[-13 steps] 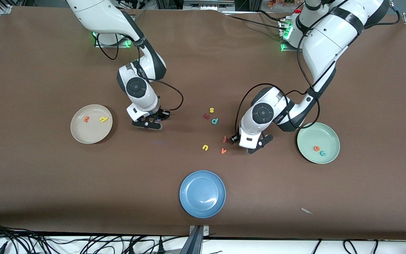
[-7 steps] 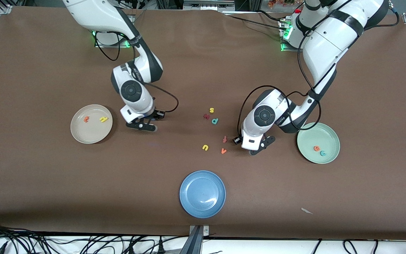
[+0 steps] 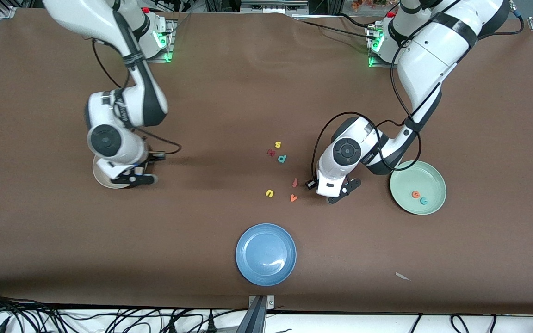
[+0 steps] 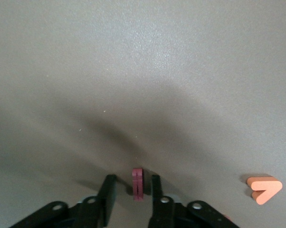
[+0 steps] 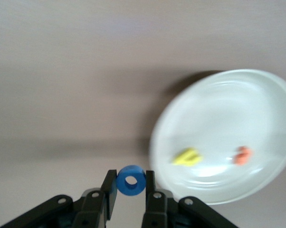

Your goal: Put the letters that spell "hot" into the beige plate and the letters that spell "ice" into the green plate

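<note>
My right gripper (image 3: 132,179) is shut on the blue o (image 5: 131,180) and hangs at the rim of the beige plate (image 5: 219,118), on the side toward the table's middle. In that plate lie the yellow h (image 5: 188,156) and the orange t (image 5: 243,155). In the front view my right hand covers most of the beige plate (image 3: 100,178). My left gripper (image 4: 131,192) is low over the table, open, with the dark red i (image 4: 138,183) standing on edge between its fingers and a gap on each side. The green plate (image 3: 414,175) holds the orange e (image 3: 415,194) and the teal c (image 3: 424,200).
Loose letters lie mid-table: orange v (image 3: 293,198), orange-red f (image 3: 295,182), yellow u (image 3: 269,193), yellow s (image 3: 277,144), a dark red letter (image 3: 271,152), teal p (image 3: 282,158). A blue plate (image 3: 265,254) sits nearer the front camera.
My right arm has carried the blue o from mid-table toward the right arm's end, up to the beige plate. My left hand has shifted slightly beside the orange-red f.
</note>
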`<state>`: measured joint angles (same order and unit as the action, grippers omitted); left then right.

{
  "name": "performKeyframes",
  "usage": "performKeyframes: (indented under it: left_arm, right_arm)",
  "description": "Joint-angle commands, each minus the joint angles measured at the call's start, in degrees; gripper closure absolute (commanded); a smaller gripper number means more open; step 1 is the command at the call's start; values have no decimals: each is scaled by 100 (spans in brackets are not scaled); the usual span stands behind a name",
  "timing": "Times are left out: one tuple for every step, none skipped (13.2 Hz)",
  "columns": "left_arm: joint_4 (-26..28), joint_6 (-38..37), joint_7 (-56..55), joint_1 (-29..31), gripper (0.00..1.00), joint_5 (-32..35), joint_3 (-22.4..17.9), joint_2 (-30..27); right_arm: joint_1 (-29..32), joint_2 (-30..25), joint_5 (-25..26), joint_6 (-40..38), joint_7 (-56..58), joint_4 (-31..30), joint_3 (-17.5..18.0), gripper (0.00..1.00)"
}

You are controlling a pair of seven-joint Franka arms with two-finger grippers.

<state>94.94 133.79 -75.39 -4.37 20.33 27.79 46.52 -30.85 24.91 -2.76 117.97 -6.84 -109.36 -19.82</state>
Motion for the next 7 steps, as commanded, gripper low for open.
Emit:
performKeyframes:
  left_arm:
    - [-133,-11,-99,-81,78,182,-55,120]
    - [-133,-11,-99,-90,84,182,-55,129]
    - [-133,-11,-99,-90,90,199,-55,129]
    - [-133,-11,-81,-90,93,208,-63,129]
    - [-133,-11,-46,-90,96,208,-63,129]
    - [-133,-11,-11,-81,100,208,-63,121]
    - [-151,-20,-2,-64,100,208,-63,94]
  right_arm:
    - [315,154,-67,-82,1067,2,-277,80]
    - [543,233,-67,-47,1357,2,-277,79]
    - [676,312,-76,-3,1630,11,-268,79]
    - [703,365,-76,15,1720,11,-268,79]
    - [704,418,-76,59,1773,28,-259,79]
    - [747,453,-76,155,1860,20,-259,79]
    - [878,515,-85,182,2027,20,-251,79]
